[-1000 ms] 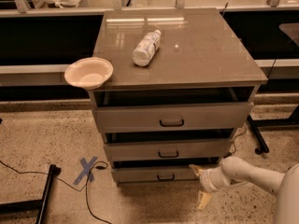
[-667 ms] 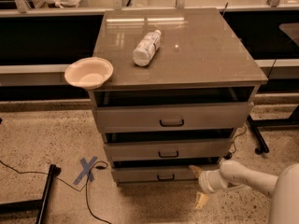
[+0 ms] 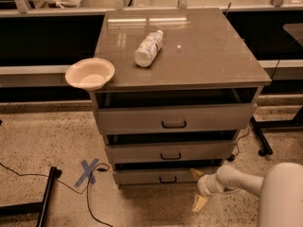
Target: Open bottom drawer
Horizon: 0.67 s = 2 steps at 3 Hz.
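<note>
The bottom drawer point(image 3: 165, 176) is the lowest, shallowest grey front of the cabinet, with a small dark loop handle point(image 3: 167, 179) at its centre. Above it sit the mid-sized drawer point(image 3: 170, 152) and the tall top drawer point(image 3: 174, 118). My gripper point(image 3: 197, 188) is low at the cabinet's lower right, just right of the bottom drawer's front. Its two pale fingers are spread apart, one finger point(image 3: 196, 173) up near the drawer's right end and the other down by the floor. The gripper is open and holds nothing. The white arm point(image 3: 236, 179) reaches in from the right.
A white bowl point(image 3: 90, 73) overhangs the cabinet top's left front corner. A plastic bottle point(image 3: 148, 48) lies on the top. A blue tape cross point(image 3: 88, 171) and a black cable point(image 3: 47, 182) lie on the floor at left. A dark stand leg point(image 3: 259, 135) sits at right.
The arm has drawn slightly left, bringing the gripper a little closer to the bottom drawer's right end. The drawers have not moved.
</note>
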### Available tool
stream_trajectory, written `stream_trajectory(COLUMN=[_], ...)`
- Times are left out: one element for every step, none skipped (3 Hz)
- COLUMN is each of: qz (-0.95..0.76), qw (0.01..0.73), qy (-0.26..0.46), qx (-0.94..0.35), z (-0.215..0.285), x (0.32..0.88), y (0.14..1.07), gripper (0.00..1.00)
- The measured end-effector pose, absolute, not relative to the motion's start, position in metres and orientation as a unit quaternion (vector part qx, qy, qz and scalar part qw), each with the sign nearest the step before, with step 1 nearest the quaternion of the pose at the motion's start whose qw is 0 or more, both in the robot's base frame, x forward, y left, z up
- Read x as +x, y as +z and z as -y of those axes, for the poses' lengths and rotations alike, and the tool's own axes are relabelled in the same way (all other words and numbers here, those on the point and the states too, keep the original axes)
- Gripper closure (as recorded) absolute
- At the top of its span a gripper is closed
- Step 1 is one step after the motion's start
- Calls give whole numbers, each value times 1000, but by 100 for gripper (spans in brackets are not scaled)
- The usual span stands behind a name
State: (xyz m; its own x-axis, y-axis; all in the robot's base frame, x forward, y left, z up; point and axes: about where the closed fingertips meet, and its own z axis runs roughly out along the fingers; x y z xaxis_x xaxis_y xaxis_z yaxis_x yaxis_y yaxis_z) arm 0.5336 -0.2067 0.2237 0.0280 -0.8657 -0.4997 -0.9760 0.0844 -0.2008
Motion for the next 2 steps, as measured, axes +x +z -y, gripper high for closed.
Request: stream_trajectory(qz=[-677, -667], qw=[265, 248], qy=[102, 71], qx=[-679, -699], z=[202, 199], x=[536, 544], y=[225, 224], gripper=[0, 0])
